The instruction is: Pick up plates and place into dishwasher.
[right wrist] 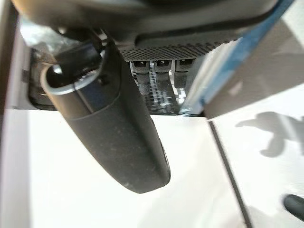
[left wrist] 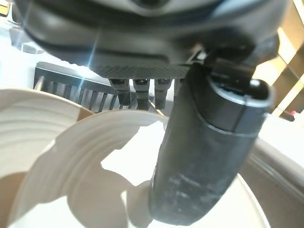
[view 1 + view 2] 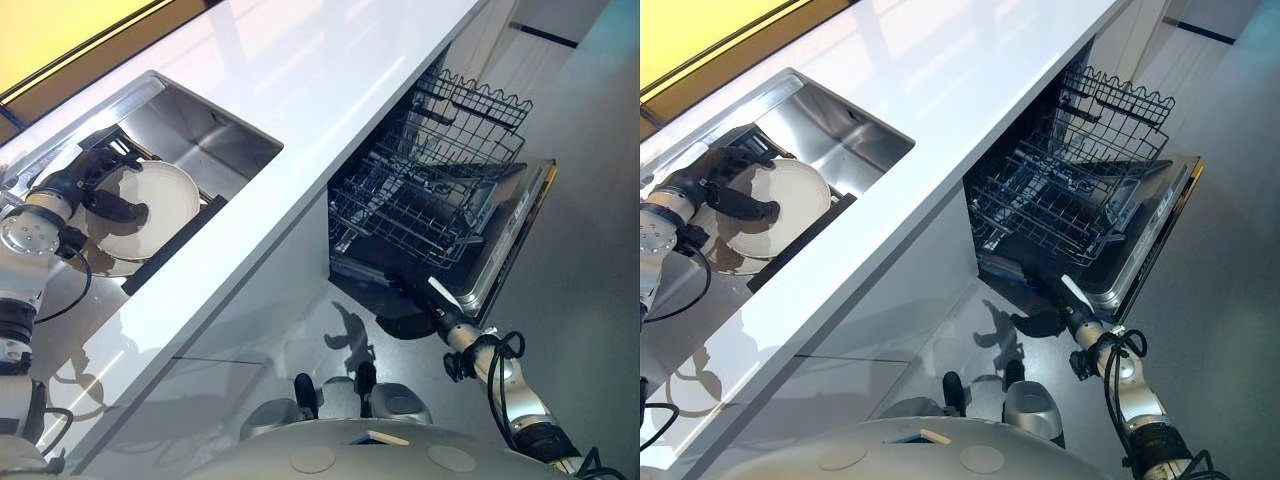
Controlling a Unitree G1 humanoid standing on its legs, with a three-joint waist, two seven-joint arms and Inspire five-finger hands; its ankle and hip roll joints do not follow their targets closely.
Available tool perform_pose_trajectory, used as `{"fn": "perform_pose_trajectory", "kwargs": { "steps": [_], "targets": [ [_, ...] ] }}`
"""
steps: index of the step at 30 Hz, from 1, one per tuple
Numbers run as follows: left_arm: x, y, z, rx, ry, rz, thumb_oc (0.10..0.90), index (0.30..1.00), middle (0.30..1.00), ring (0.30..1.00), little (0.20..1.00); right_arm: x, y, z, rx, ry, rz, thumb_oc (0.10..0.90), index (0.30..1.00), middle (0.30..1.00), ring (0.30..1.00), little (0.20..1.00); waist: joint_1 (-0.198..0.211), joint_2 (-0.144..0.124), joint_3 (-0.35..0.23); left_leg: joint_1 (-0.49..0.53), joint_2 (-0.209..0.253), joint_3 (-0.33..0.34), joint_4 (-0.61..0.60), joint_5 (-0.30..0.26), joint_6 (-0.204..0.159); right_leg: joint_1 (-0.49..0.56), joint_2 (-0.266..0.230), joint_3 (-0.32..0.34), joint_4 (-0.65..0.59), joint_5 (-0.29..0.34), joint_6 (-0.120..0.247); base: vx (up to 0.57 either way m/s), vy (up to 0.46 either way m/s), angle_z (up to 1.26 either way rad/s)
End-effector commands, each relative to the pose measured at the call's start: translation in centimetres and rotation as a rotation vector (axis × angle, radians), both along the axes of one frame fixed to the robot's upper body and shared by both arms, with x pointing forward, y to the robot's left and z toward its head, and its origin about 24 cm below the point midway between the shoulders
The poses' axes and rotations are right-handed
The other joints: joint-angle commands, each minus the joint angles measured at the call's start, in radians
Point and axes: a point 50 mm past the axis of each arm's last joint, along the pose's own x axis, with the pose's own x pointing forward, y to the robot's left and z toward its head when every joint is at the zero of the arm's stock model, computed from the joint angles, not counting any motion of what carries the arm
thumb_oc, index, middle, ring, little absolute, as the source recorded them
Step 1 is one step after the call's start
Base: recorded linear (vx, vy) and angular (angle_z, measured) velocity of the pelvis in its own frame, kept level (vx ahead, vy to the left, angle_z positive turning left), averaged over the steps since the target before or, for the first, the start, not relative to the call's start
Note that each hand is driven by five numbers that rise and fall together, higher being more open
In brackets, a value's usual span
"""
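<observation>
The left hand (image 3: pixel 95 185) is in the steel sink (image 3: pixel 215 135) at 10 o'clock in the head views. Its thumb lies across the face of a white plate (image 3: pixel 165 195), and its fingers reach behind the plate's far rim, so the plate sits between the open thumb and fingers. The plate stands tilted in the sink, with a dark dish rack (image 3: pixel 170 250) just beside it on the 5 o'clock side.

The left wrist view adds detail that the head views lack: the thumb (image 2: pixel 204 156) presses on the plate's ridged inner surface, and the fingers extend open beyond the rim. A second white plate (image 2: pixel 28 128) stands just behind the first, and the slatted rack shows beyond the fingers.

The white countertop (image 3: pixel 330 90) runs diagonally from 7 o'clock to 1 o'clock. Below its edge, at 3 o'clock, the dishwasher (image 3: pixel 500 260) stands open with its door folded down. The lower wire rack (image 3: pixel 420 205) is pulled out, and an upper wire rack (image 3: pixel 480 105) sits behind it.

The right hand (image 3: pixel 1045 320) hangs below the dishwasher door at 5 o'clock, above the grey floor (image 3: pixel 590 250). In the right wrist view its thumb (image 1: pixel 114 123) and fingers (image 1: pixel 152 78) extend loosely, apart from each other, holding nothing; the door edge shows past them.
</observation>
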Motion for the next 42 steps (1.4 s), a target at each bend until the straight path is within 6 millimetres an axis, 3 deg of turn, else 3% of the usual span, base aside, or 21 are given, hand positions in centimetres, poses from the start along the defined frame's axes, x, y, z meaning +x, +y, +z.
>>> {"fn": "perform_pose_trajectory", "kwargs": {
  "steps": [1,5,6,7,8,9,10,14,16,25,38,41,42],
  "targets": [
    [0.8,1.0,5.4,-0.155,-0.293,0.067,0.800,0.900,0.900,0.900,0.900,2.5,1.7,2.7,0.021,-0.192,0.067,0.800,0.900,0.900,0.900,0.900,-0.014,0.026,-0.018,-0.054,-0.034,-0.024,0.001,-0.037,0.010,-0.043,-0.017,-0.051,0.126,-0.092,0.083,0.00,0.000,0.00],
    [1.3,-0.6,5.0,-0.402,-0.400,-0.014,0.800,0.900,0.900,0.900,0.900,2.1,2.0,1.9,0.009,-0.174,0.058,0.800,0.900,0.900,0.900,0.900,-0.009,0.023,-0.014,-0.054,-0.034,-0.028,0.001,-0.037,0.013,-0.046,-0.018,-0.050,0.136,-0.098,0.084,0.00,0.000,0.00],
    [1.5,-1.3,5.2,-0.485,-0.448,-0.048,0.482,0.627,0.627,0.627,0.582,2.1,2.1,1.7,0.003,-0.172,0.059,0.800,0.900,0.900,0.900,0.900,-0.006,0.022,-0.013,-0.053,-0.034,-0.029,0.001,-0.037,0.013,-0.046,-0.019,-0.051,0.138,-0.099,0.084,0.00,0.000,0.00],
    [1.6,-1.9,5.3,-0.558,-0.495,-0.080,0.281,0.455,0.455,0.455,0.381,2.0,2.2,1.5,-0.001,-0.170,0.058,0.800,0.900,0.900,0.900,0.900,-0.004,0.021,-0.013,-0.052,-0.034,-0.030,0.001,-0.038,0.013,-0.046,-0.020,-0.053,0.140,-0.100,0.085,0.00,0.000,0.00],
    [1.8,-2.6,5.3,-0.596,-0.524,-0.104,0.191,0.378,0.378,0.378,0.291,1.8,2.4,1.2,-0.002,-0.168,0.054,0.800,0.900,0.900,0.900,0.900,-0.001,0.021,-0.014,-0.051,-0.034,-0.032,0.001,-0.038,0.013,-0.046,-0.022,-0.054,0.142,-0.101,0.085,0.00,0.000,0.00],
    [1.9,-3.3,5.5,-0.646,-0.568,-0.132,0.193,0.380,0.380,0.380,0.293,1.8,2.6,1.0,-0.001,-0.166,0.050,0.800,0.900,0.900,0.900,0.900,0.001,0.019,-0.014,-0.050,-0.035,-0.033,0.001,-0.039,0.013,-0.045,-0.023,-0.054,0.143,-0.100,0.085,0.00,0.000,0.00],
    [2.0,-3.9,5.5,-0.678,-0.597,-0.157,0.111,0.309,0.309,0.309,0.211,1.8,2.7,0.9,-0.002,-0.165,0.050,0.800,0.900,0.900,0.900,0.900,0.002,0.019,-0.015,-0.049,-0.035,-0.034,0.001,-0.039,0.014,-0.045,-0.024,-0.055,0.146,-0.101,0.085,0.00,0.000,0.00],
    [2.3,-6.1,6.1,-0.755,-0.679,-0.227,0.193,0.380,0.380,0.380,0.293,1.8,3.0,0.7,0.001,-0.173,0.045,0.800,0.900,0.900,0.900,0.900,0.005,0.014,-0.021,-0.046,-0.037,-0.039,0.001,-0.043,0.014,-0.043,-0.027,-0.057,0.149,-0.100,0.084,0.00,-0.004,0.01],
    [2.4,-6.4,6.3,-0.753,-0.693,-0.231,0.171,0.361,0.361,0.361,0.271,1.9,3.1,0.7,0.004,-0.183,0.040,0.800,0.900,0.900,0.900,0.900,0.005,0.015,-0.024,-0.044,-0.037,-0.042,0.001,-0.045,0.014,-0.041,-0.027,-0.057,0.151,-0.101,0.085,-0.01,-0.014,0.08],
    [2.1,-5.3,6.6,-0.739,-0.734,-0.188,0.152,0.345,0.345,0.345,0.252,3.3,3.2,3.0,0.054,-0.307,0.004,0.800,0.900,0.900,0.900,0.900,-0.003,0.014,-0.039,-0.028,-0.035,-0.042,0.001,-0.055,0.013,-0.022,-0.026,-0.056,0.146,-0.103,0.087,0.00,-0.008,0.01],
    [1.4,-4.0,6.1,-0.711,-0.690,-0.171,0.298,0.469,0.469,0.469,0.398,3.8,3.2,4.0,0.067,-0.335,0.020,0.800,0.900,0.900,0.900,0.900,0.000,0.005,-0.063,-0.013,-0.034,-0.043,0.001,-0.066,0.010,0.004,-0.017,-0.057,0.129,-0.104,0.080,0.00,-0.008,0.00],
    [1.3,-3.9,5.4,-0.702,-0.640,-0.183,0.435,0.587,0.587,0.587,0.535,3.7,3.2,3.9,0.066,-0.325,0.016,0.800,0.900,0.900,0.900,0.900,0.004,0.004,-0.067,-0.012,-0.033,-0.046,0.001,-0.067,0.007,0.012,-0.015,-0.060,0.122,-0.104,0.077,0.00,-0.022,-0.01],
    [1.3,-4.0,5.2,-0.700,-0.617,-0.195,0.748,0.855,0.855,0.855,0.848,3.7,3.2,3.9,0.066,-0.323,0.016,0.800,0.900,0.900,0.900,0.900,0.004,0.004,-0.066,-0.012,-0.033,-0.047,0.001,-0.067,0.007,0.013,-0.014,-0.060,0.121,-0.104,0.076,0.00,0.000,0.00]
  ]
}}
